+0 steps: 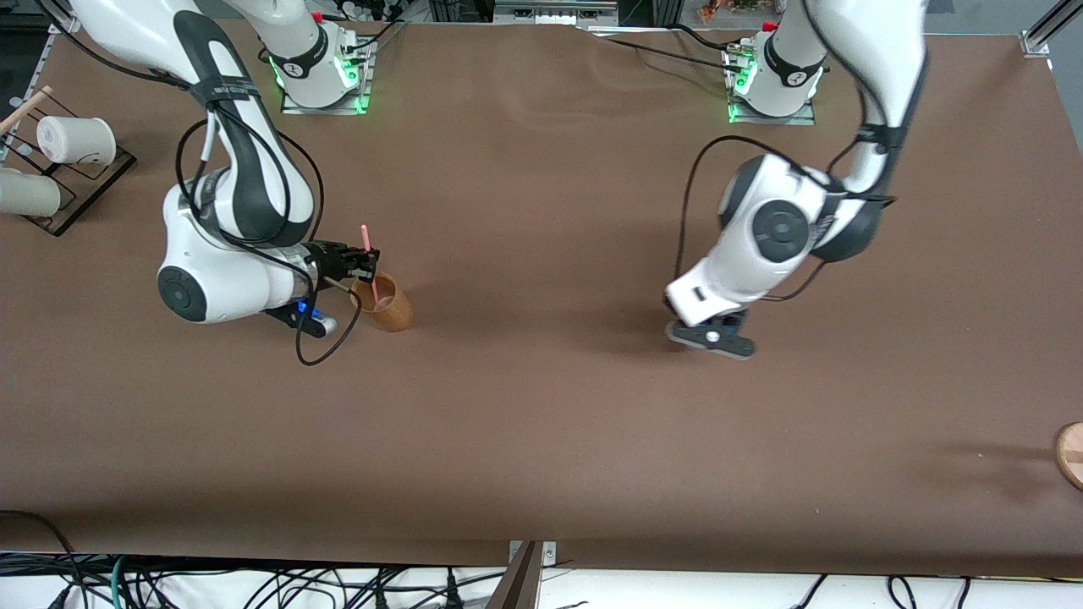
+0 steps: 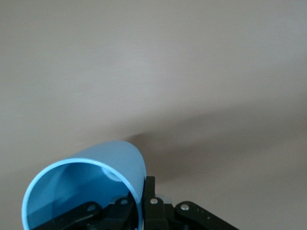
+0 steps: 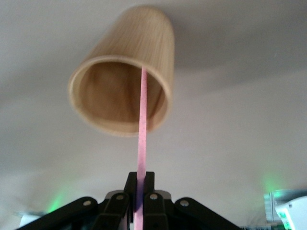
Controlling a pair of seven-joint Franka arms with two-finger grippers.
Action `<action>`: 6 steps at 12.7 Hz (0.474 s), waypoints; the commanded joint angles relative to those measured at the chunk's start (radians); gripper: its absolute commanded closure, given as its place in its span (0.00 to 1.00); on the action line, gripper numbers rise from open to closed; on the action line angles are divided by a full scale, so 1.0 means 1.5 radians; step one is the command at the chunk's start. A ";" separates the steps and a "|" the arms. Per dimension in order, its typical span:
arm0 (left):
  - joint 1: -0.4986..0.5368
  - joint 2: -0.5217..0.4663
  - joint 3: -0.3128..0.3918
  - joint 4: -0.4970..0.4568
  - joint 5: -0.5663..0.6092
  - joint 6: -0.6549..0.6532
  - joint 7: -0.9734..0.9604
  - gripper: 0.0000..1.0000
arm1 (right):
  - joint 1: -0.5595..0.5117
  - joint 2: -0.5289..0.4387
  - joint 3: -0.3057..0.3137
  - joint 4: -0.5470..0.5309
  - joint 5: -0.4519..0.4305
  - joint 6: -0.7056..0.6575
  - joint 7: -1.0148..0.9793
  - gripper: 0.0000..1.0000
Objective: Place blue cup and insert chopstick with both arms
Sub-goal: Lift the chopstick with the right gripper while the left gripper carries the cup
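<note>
My left gripper (image 2: 143, 186) is shut on the blue cup (image 2: 91, 177), pinching its wall at the rim, one finger inside and one outside. In the front view the left gripper (image 1: 711, 334) hangs low over the table's middle and hides the cup. My right gripper (image 3: 140, 178) is shut on the pink chopstick (image 3: 142, 124). The stick's lower end reaches into the mouth of a tan cup (image 3: 139, 48). In the front view the right gripper (image 1: 365, 262) sits just above the tan cup (image 1: 387, 309), toward the right arm's end, with the chopstick (image 1: 365, 241) sticking up above the fingers.
A dark rack (image 1: 80, 190) with white cups (image 1: 76, 139) stands at the right arm's end of the table. A round wooden piece (image 1: 1070, 452) lies at the table's edge at the left arm's end. Cables run below the table's front edge.
</note>
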 commanded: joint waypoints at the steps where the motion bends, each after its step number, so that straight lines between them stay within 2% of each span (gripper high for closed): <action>1: -0.059 0.095 0.004 0.118 -0.006 -0.030 -0.083 1.00 | -0.018 -0.012 -0.002 0.048 0.025 -0.083 0.037 1.00; 4: -0.124 0.178 0.003 0.211 -0.006 -0.030 -0.219 1.00 | -0.018 -0.012 -0.003 0.102 0.087 -0.160 0.112 1.00; 6: -0.144 0.214 0.003 0.247 -0.005 -0.032 -0.243 1.00 | -0.018 -0.012 -0.002 0.148 0.119 -0.204 0.166 1.00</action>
